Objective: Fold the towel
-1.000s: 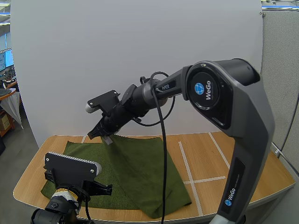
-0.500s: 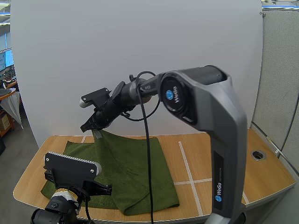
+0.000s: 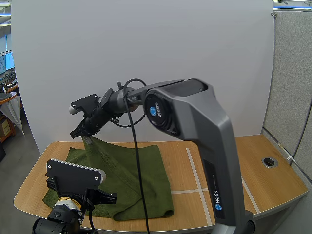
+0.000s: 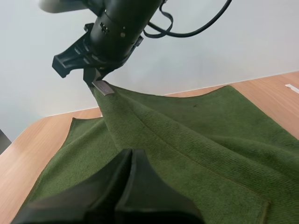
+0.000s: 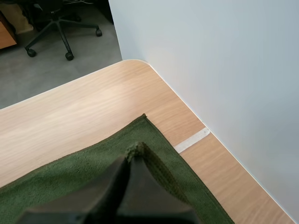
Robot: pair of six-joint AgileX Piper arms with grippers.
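1. Pinching one corner of the towel [image 3: 141,183], the right gripper [image 3: 86,136] hangs above the far-left corner of the table [image 3: 229,161]. The right wrist view shows its two fingers closed on the hemmed corner, with the cloth bunched between the tips.
2. Over the last second this gripper has moved a little further left above the far-left part of the table, dragging the lifted cloth with it.
3. The towel has followed. Its right-hand edge, which a second ago lay past the middle of the table, now sits a little further left, close to the middle. The turned-over part slopes from the gripper down to a rounded crease near the table's front edge.
4. The left gripper [image 4: 131,157] has its fingers pressed together as one dark wedge with nothing between them. It hovers well above the towel at the near-left side of the table and has not shifted during this second.
5. In the right wrist view the bottom layer's own corner lies flat on the table just beyond the fingertips, so the carried corner is nearly over its partner.
6. I judge the first fold to be most of the way done. What is left is probably to lower the corner onto the matching one and let go.
7. The top layer hangs slanted and slack, so it may land creased or askew on the table unless the corners are lined up first.
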